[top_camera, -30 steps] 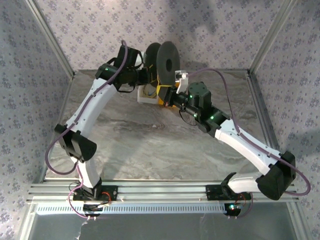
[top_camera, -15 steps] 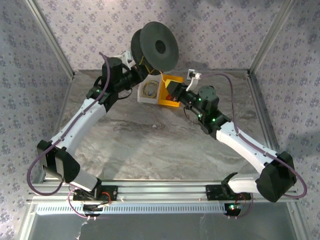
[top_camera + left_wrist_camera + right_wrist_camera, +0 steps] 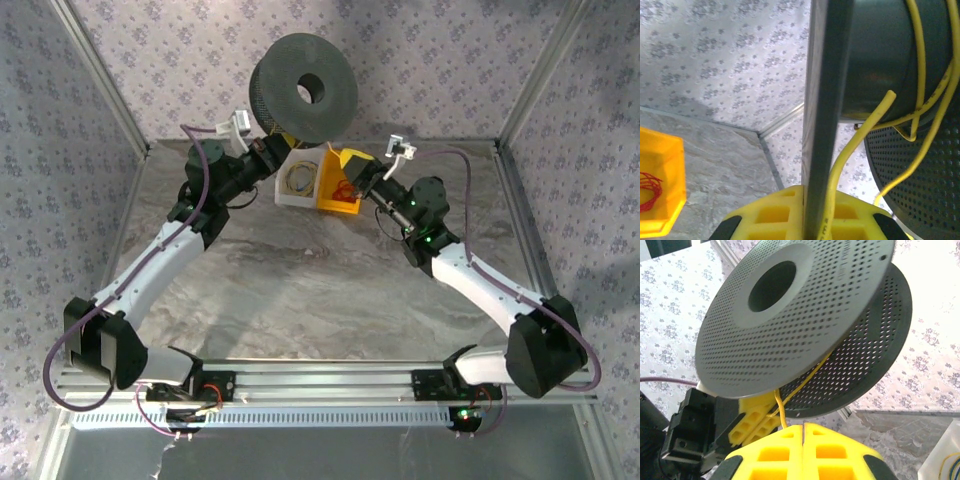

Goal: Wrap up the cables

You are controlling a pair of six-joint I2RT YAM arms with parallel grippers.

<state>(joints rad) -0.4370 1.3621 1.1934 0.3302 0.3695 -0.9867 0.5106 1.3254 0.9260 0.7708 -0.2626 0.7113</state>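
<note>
My left gripper (image 3: pixel 277 150) is shut on one flange of the dark grey spool (image 3: pixel 305 88) and holds it high at the back. That flange (image 3: pixel 824 120) stands edge-on between the yellow fingers. A few turns of the thin yellow cable (image 3: pixel 918 60) lie on the core, with a free end sticking out. From the spool (image 3: pixel 800 315) the cable (image 3: pixel 781 407) drops to my right gripper (image 3: pixel 804 432), which is shut, and vanishes at its fingertips. The right gripper (image 3: pixel 355 180) sits high, right of the spool.
A white tray (image 3: pixel 297 198) with coiled yellow cable stands at the back of the table. Beside it is a yellow bin (image 3: pixel 340 205) holding red cord (image 3: pixel 647 190). Patterned walls and metal frame posts close in the back and sides.
The left arm has raised the spool and turned it, so its flat face points up and forward. The right gripper has shifted slightly right and back.
</note>
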